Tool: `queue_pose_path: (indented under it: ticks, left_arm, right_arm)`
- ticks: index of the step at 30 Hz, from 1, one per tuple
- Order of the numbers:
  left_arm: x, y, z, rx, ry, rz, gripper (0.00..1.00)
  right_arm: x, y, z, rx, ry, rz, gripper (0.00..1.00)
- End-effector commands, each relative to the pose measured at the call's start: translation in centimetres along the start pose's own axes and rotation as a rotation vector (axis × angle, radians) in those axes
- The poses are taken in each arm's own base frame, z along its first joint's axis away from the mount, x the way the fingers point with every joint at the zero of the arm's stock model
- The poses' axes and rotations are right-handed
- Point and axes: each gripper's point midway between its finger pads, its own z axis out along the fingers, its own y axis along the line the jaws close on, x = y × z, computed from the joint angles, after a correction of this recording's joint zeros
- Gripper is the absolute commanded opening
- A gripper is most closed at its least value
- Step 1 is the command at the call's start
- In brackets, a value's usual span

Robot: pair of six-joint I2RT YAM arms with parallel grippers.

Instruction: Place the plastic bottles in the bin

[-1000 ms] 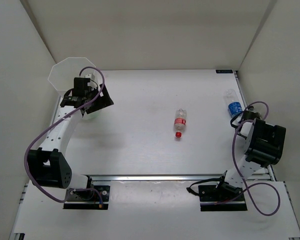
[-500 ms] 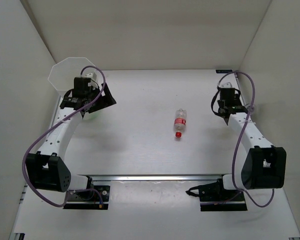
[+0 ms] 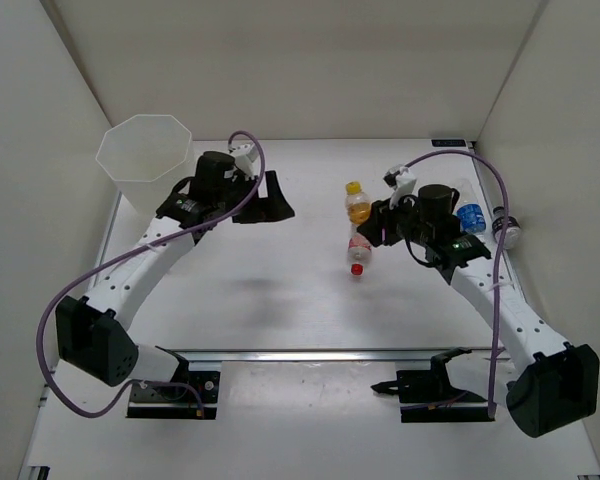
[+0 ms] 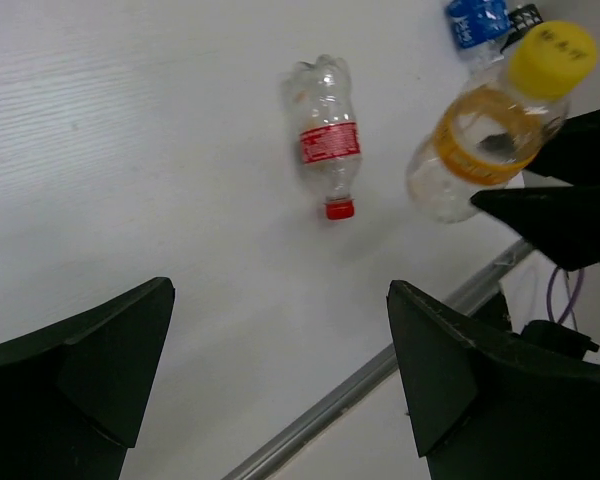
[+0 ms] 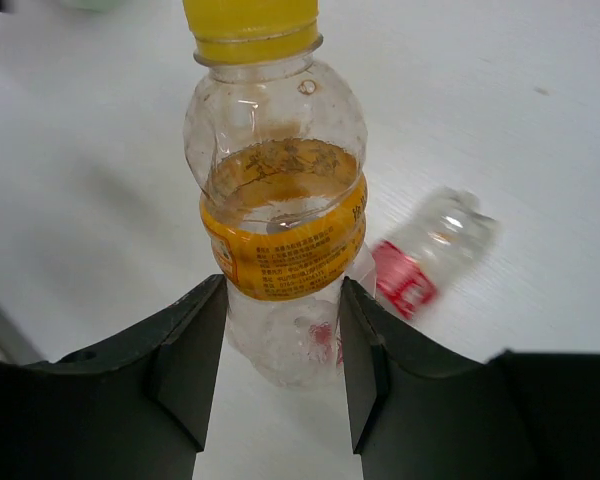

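Glossy clear plastic bottle (image 5: 280, 200), matt white table (image 3: 280, 280)

Our left gripper (image 4: 280, 300) stands wide open — its two dark fingers sit at the lower corners, with the table (image 4: 130, 120) showing between them. Straight beyond the jaws the red bottle (image 4: 323, 140) lies on its side, red cap toward us. Beyond the right jaw the orange bottle (image 4: 485, 140), with a yellow cap, is pinched low on its body by the right gripper (image 4: 500, 186). Past it a blue bottle (image 4: 477, 18) is cut off by the frame edge. A metal rail (image 4: 380, 375) slants just ahead of the right jaw.
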Motion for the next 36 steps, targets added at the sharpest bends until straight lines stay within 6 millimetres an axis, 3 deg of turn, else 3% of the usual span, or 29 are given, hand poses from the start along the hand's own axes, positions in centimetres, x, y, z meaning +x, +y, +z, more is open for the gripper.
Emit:
queue_pose_path:
  ticks: [1,2,3,4,6,11,15,20,22,24,27,30,32,34,36]
  left_arm:
    - [-1.9,-4.5,0.7,0.113,-0.062,0.018,0.98]
    - [-2.3,-5.3,0.9,0.107,-0.094,0.043,0.99]
    - [-2.5,-6.2,1.2,0.092,-0.122,0.064,0.99]
    - [-1.8,-7.0,1.6,0.109,-0.109,0.089,0.99]
    - [-2.4,-7.7,1.9,0.123,-0.17,0.102,0.99]
    - [-2.3,-7.8,2.1,0.149,-0.192,0.104,0.99]
    - [-0.9,-8.3,2.8,0.159,-0.197,0.124,0.98]
    - [-0.7,-6.7,3.5,0.132,-0.261,0.049,0.99]
    - [-1.0,-7.0,3.7,0.15,-0.283,0.041,0.97]
    - [-0.2,-7.4,4.4,0.157,-0.262,0.044,0.85]
    - [0.8,-7.4,5.3,0.153,-0.237,0.053,0.45]
    - [0.7,-6.8,5.2,0.146,-0.237,0.028,0.24]
    - [-0.3,-6.7,4.4,0.141,-0.259,0.034,0.17]
    - [-2.0,-5.9,3.5,0.095,-0.297,0.051,0.13]
    - [-3.9,-5.4,2.0,0.06,-0.34,0.075,0.08]
  right_arm:
    - [-3.3,6.9,0.1,-0.335,-0.095,0.034,0.0]
    - [-2.6,7.1,0.6,-0.35,-0.067,0.058,0.0]
    - [-3.1,8.4,0.7,-0.4,-0.067,0.068,0.0]
    - [-3.7,8.7,0.7,-0.422,-0.088,0.072,0.0]
    - [-3.9,9.8,0.8,-0.496,-0.081,0.128,0.0]
    - [-5.0,10.9,1.2,-0.548,-0.086,0.175,0.0]
    - [-5.2,11.2,2.0,-0.556,-0.059,0.203,0.0]
    - [-5.8,12.8,2.2,-0.604,-0.069,0.197,0.0]
    - [-5.6,13.1,2.3,-0.603,-0.065,0.194,0.0]
    - [-5.7,13.4,2.5,-0.606,-0.067,0.197,0.0]
    - [-6.1,14.1,2.5,-0.629,-0.091,0.178,0.0]
    - [-5.6,14.0,3.1,-0.601,-0.064,0.174,0.02]
    - [-5.5,13.9,3.2,-0.592,-0.054,0.17,0.13]
    - [-6.1,13.4,2.8,-0.571,-0.064,0.167,0.54]
    - [-7.4,12.3,2.4,-0.523,-0.1,0.141,0.74]
